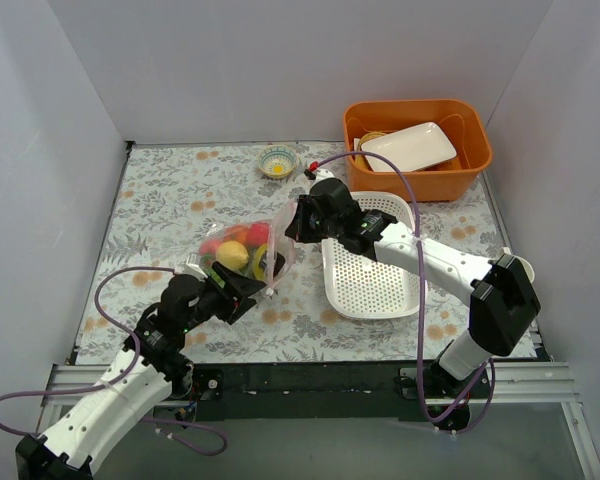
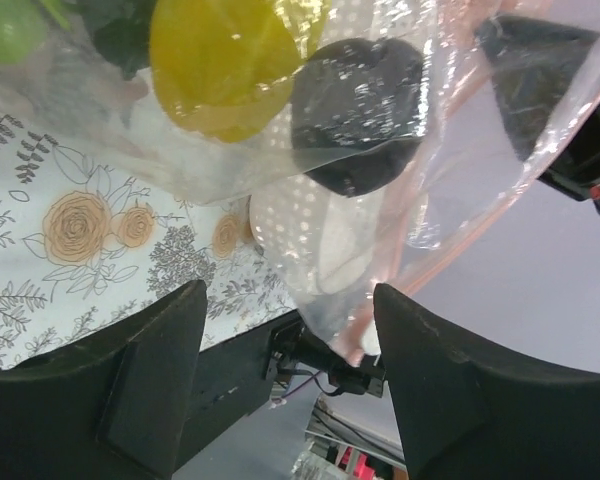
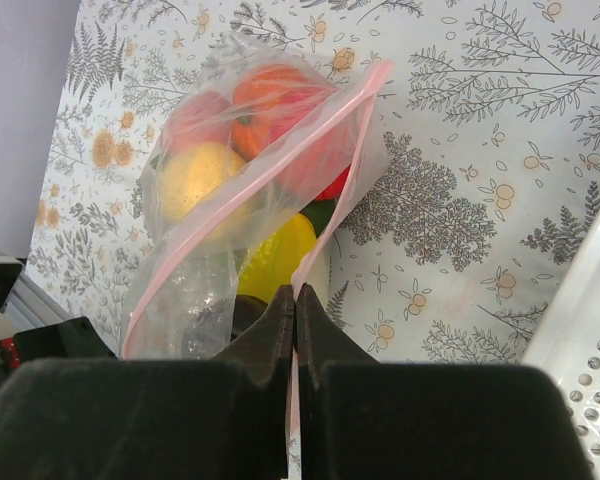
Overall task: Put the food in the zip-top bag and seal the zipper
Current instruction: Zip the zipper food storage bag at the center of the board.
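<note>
Between the clamped right jaws lies the thin pink zipper [image 3: 320, 132] of the crinkly bag [image 3: 175, 300]; left jaws gape empty beneath round fruits [image 3: 195, 175].

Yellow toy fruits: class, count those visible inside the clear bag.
2: in the zip-top bag, a pale yellow fruit at left; a brighter yellow fruit lower right of it. Others may be hidden.

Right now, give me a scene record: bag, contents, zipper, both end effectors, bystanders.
container: zip-top bag, between the two arms
contents: food inside the bag; none seen loose
closure: zipper strips diverge toward the near end, looks unsealed
right: right end effector shut on the zipper
left: left end effector open, bag plastic hanging in the gap
bystanders: white basket right of the bag; orange bin holding a white plate; small bowl at the back
</note>
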Controlling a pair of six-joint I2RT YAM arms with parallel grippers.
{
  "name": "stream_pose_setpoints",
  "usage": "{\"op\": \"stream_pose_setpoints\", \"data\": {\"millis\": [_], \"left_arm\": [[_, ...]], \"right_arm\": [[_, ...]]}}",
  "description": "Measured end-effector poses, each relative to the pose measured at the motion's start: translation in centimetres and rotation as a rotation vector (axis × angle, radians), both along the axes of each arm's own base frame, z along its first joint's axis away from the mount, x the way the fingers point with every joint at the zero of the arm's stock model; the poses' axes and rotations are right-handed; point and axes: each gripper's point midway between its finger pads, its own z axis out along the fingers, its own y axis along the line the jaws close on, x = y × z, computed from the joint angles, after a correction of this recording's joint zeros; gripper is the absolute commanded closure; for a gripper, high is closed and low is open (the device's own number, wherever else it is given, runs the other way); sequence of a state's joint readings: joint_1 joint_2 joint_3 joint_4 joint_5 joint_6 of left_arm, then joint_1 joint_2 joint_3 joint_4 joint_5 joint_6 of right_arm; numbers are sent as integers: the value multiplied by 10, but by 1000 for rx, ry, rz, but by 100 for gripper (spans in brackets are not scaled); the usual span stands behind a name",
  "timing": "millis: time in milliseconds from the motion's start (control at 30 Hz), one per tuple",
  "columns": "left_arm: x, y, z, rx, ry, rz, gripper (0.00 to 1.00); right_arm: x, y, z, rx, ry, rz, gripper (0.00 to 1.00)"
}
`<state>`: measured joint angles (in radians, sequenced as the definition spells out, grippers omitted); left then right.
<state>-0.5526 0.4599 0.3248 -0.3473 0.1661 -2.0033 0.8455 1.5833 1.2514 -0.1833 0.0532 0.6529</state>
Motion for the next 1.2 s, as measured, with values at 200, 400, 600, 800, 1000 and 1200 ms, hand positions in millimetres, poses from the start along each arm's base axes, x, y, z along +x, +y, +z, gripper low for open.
{"op": "stream_pose_setpoints", "data": {"millis": [200, 400, 600, 800, 1000, 1200], "left_arm": [[-7, 3, -27, -2, 6, -8, 36], [-3, 0, -33, -16, -14, -10, 35], [8, -6, -23, -39, -61, -1, 35], [18, -11, -18, -54, -85, 1, 44], [24, -15, -16, -65, -98, -1, 64], [25, -17, -14, -73, -105, -5, 92]], "right_arm": [[-1, -1, -1, 6, 10, -9, 99], [-2, -1, -2, 11, 22, -15, 99], [-3, -1, -5, 10, 26, -17, 99], [-3, -2, -7, 10, 31, -17, 99], [-5, -1, -8, 17, 44, -19, 99], [-7, -2, -12, 14, 56, -15, 99]]}}
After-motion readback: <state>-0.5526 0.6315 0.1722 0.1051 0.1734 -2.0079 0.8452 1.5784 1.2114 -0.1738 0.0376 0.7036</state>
